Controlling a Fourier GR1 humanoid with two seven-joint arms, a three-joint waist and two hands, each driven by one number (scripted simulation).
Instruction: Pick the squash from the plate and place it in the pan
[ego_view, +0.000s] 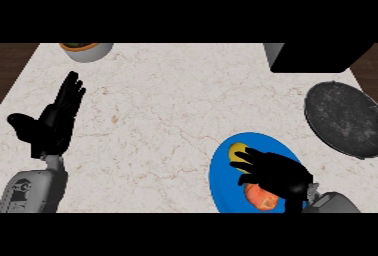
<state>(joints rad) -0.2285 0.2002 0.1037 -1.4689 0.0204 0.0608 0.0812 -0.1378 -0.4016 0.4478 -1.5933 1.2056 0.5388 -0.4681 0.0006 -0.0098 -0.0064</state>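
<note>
Right hand (275, 172): lower right, over blue plate (221, 175), fingers spread toward yellow squash (238, 151), touching or just above it, not clamped
Left hand (53, 122): left side, fingers straight and apart, resting, holds nothing
Squash: on plate's upper part; orange item (260, 197) beside it, partly hidden
Pan (344, 120): right edge, dark, nothing in it
Progress: early; grasp, lift, carry to pan all left
Room: bare counter (177, 110) between plate and pan; black box (314, 57) upper right, potted plant upper left, both well apart

The right hand (275, 172) hides most of the yellow squash (238, 150) and part of an orange food item (261, 198) on the blue plate (221, 175).
</note>
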